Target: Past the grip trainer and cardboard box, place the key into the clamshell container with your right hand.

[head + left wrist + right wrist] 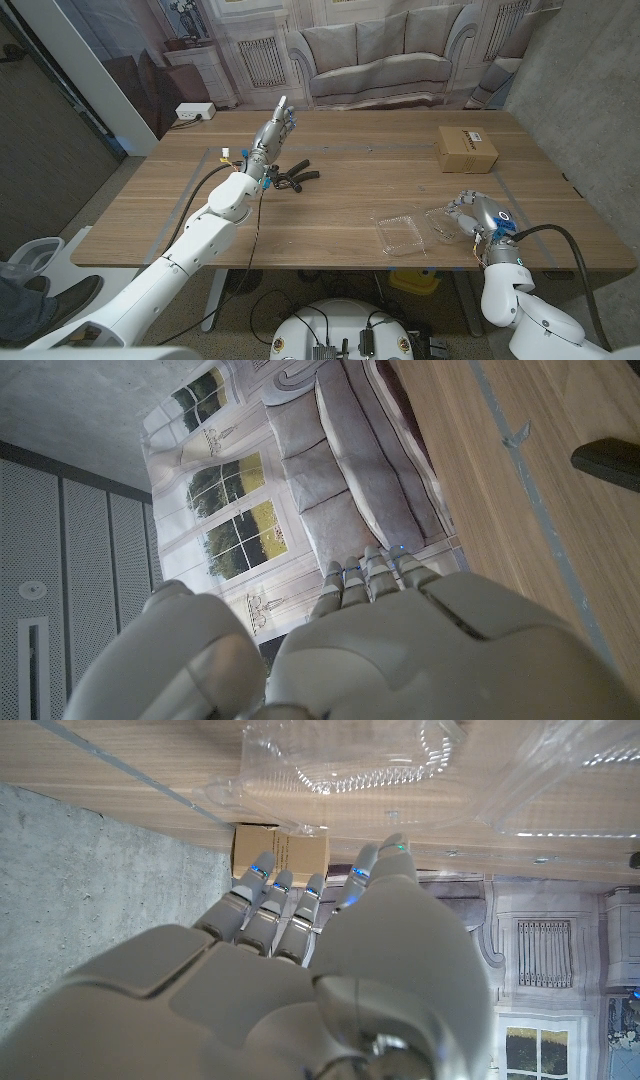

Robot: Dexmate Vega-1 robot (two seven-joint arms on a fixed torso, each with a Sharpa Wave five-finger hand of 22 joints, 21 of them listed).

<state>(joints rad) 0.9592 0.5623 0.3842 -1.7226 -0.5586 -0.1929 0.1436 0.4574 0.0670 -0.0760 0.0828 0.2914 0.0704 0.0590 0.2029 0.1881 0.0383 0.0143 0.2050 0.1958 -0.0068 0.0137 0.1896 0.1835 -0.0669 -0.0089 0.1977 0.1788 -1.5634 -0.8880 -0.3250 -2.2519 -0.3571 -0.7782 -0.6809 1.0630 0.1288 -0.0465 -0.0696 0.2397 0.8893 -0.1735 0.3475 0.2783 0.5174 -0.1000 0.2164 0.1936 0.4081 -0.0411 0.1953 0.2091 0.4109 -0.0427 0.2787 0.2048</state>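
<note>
Toward the table's (330, 190) near right: clamshell container (412, 232), lying open, 2 halves side by side. Just right of it, right hand (468, 213), touching or just over the right half; cannot tell which. Far right, well behind the container: cardboard box (466, 148), standing alone. Left of centre: grip trainer (292, 177), well apart from box and container. Just left of the trainer and beside it: left hand (272, 135), fingers reaching toward the far edge. Behind the table: backdrop with a printed sofa (380, 50).
</note>
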